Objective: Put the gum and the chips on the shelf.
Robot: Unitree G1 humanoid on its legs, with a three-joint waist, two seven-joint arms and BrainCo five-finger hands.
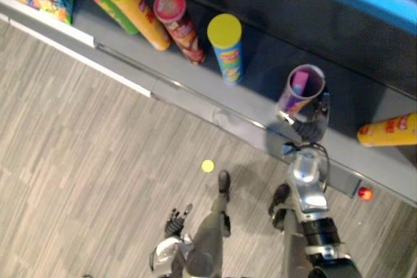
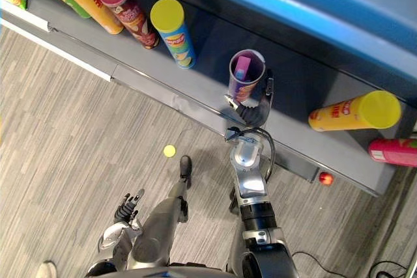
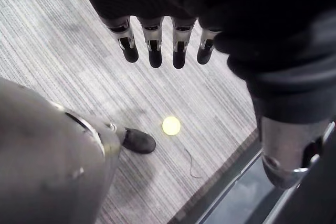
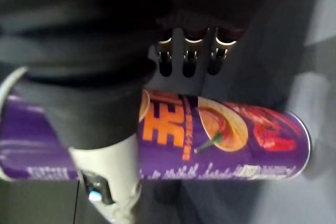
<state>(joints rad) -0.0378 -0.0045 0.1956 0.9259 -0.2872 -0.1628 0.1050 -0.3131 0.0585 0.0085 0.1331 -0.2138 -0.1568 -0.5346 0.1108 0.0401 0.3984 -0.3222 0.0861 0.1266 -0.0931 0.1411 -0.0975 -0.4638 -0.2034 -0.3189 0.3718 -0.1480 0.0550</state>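
Partly hidden, pink gum (image 2: pixel 242 68) sits inside the purple can (image 2: pixel 236 91).

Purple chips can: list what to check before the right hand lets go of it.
1. Grip: right hand has thumb and fingers on opposite sides of the purple chips can: ok.
2. Can base resting on the shelf: hidden by the hand, cannot tell.
3. Room beside it: apart from the blue can and the standing yellow can: ok.
4. Top closed: open, pink item inside; yellow disc lies on the floor: not ok.
5. Left hand open, low, away from the shelf: ok.
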